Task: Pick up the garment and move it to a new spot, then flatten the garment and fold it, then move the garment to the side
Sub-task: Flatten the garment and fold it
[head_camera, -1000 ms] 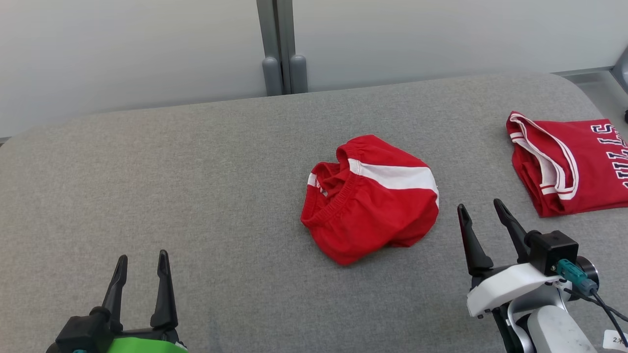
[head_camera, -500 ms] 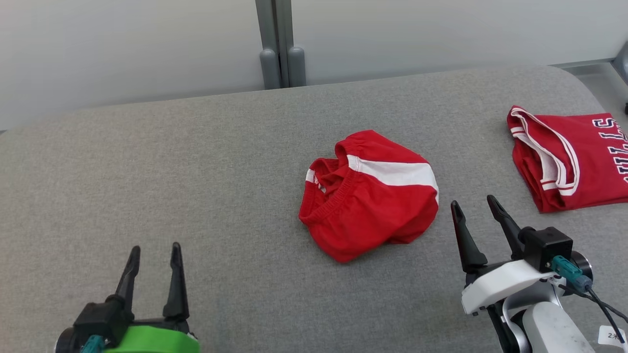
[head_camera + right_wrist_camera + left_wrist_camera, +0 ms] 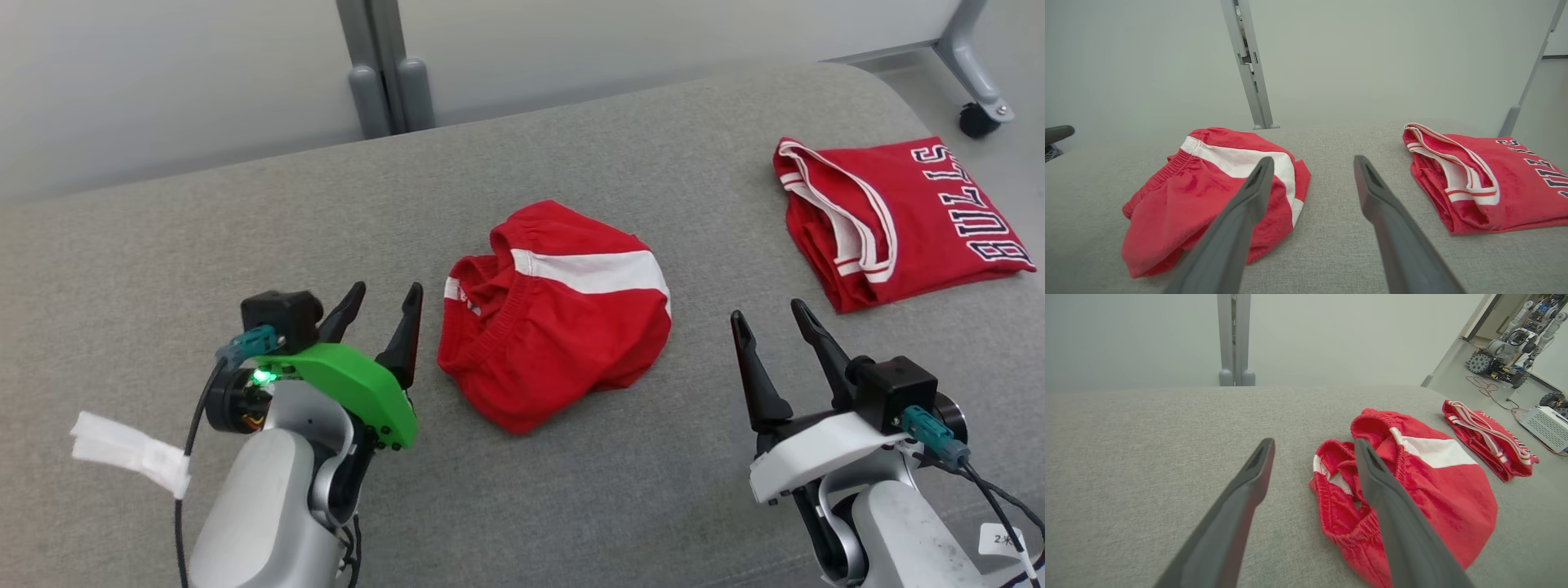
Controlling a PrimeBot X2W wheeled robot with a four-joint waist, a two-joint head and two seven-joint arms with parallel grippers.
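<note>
A grey fabric-covered table (image 3: 147,269) spread across the scene; at the left, the left gripper (image 3: 388,287) hovered with its 2 dark fingers spread apart and empty; its tips were just beside a pair of red shorts (image 3: 563,335); the shorts, with a white stripe and elastic waistband, lay crumpled in a heap at the table's centre; to their right, the right gripper (image 3: 767,310) was likewise spread wide and empty, near the shorts but apart; at the far right lay a folded red Bulls jersey (image 3: 898,212).
</note>
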